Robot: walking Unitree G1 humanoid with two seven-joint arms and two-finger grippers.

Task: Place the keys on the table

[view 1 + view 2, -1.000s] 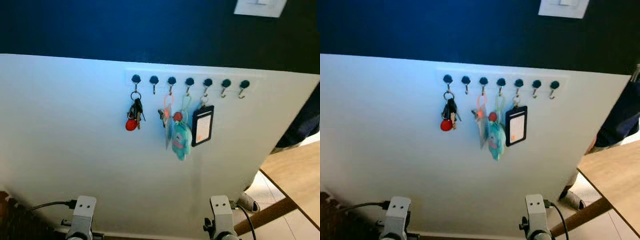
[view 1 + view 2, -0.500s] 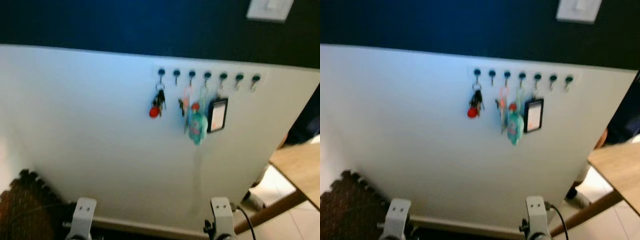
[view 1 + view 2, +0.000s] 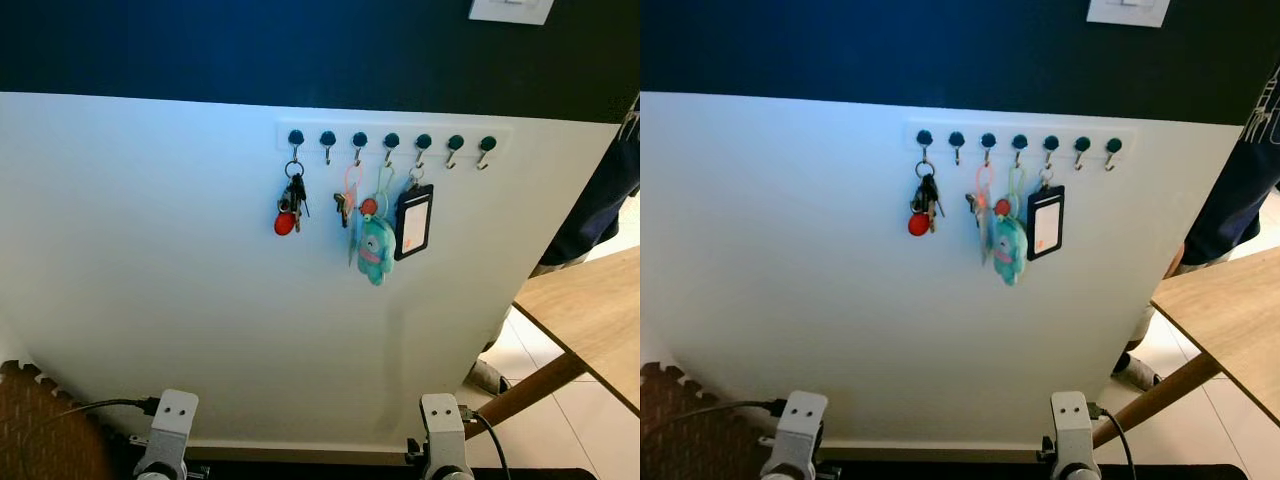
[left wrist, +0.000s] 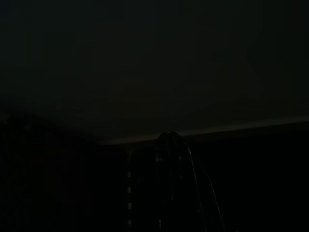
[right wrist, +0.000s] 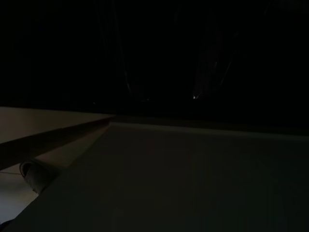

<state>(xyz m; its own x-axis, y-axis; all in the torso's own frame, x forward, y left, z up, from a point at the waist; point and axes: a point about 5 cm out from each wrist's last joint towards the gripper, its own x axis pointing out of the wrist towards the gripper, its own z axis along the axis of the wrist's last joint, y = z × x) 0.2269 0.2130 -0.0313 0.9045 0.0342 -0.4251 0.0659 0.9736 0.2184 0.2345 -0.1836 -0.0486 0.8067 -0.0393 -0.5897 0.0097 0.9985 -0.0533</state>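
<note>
Seven hooks on the white rail [image 3: 390,140]; my keys [image 3: 290,205] hang from the far-left hook, red tag at the bottom, with the counter [image 3: 590,310] off to the right. Can't tell the state of either end effector, both arms hang low and the wrist views are dark. I'd expect a light, loose, jingly bunch of stiff metal: pinch at the ring just under the hook and lift up and off.

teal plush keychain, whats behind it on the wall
The teal plush keychain hangs against the white wall panel, partly covering a flat pale tag on the pink loop beside it. What that tag carries is hidden.
</note>
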